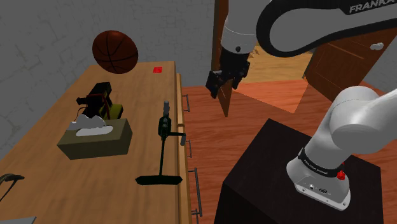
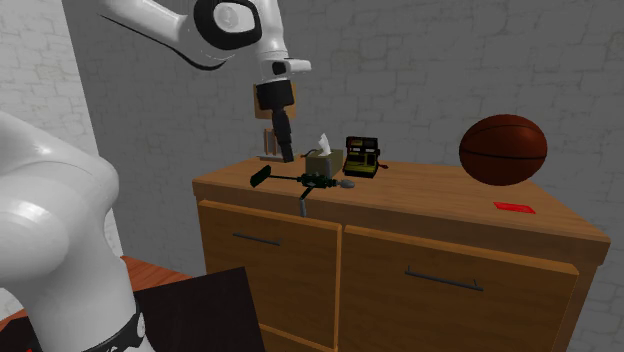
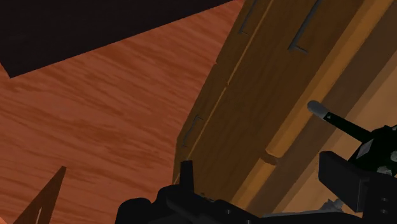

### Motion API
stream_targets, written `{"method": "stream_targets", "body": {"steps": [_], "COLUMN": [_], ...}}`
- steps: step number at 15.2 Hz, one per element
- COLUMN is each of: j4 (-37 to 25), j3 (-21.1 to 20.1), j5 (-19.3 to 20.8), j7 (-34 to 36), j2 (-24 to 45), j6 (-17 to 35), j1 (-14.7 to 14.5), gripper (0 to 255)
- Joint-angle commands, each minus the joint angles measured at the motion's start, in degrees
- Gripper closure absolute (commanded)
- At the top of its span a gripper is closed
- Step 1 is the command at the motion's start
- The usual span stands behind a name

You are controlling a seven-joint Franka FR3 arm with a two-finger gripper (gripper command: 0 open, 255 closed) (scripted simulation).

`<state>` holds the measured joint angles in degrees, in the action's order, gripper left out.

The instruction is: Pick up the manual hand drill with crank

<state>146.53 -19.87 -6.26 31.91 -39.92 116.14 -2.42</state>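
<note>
Tissue box (image 1: pixel 95 141) and camera (image 1: pixel 98 102) sit beside the hand drill (image 1: pixel 165 127) on the cabinet (image 1: pixel 145 89); pincer (image 1: pixel 223 87) hangs spread apart beyond its edge.

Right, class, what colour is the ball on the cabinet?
Dark reddish-brown with black seam lines; the basketball shows best in the second exterior view.

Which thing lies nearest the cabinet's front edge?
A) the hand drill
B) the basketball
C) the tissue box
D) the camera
A: the hand drill lies along the front edge of the cabinet, its crank poking past it; the rest sit further back.
</note>
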Motion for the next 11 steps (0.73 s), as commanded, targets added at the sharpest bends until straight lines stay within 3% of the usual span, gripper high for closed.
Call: {"method": "stream_targets", "body": {"steps": [1, 6, 11], "j4": [-0.7, -3.8, -9.8], "j3": [-4.1, -14.5, -27.2], "j5": [0.1, 3.4, 13.3], "j7": [4.8, 17.1, 32.7], "j2": [2.8, 10.8, 21.1], "j6": [3.6, 11.2, 16.2], "j1": [0.4, 3.8, 11.3], "gripper": [0, 0, 0]}}
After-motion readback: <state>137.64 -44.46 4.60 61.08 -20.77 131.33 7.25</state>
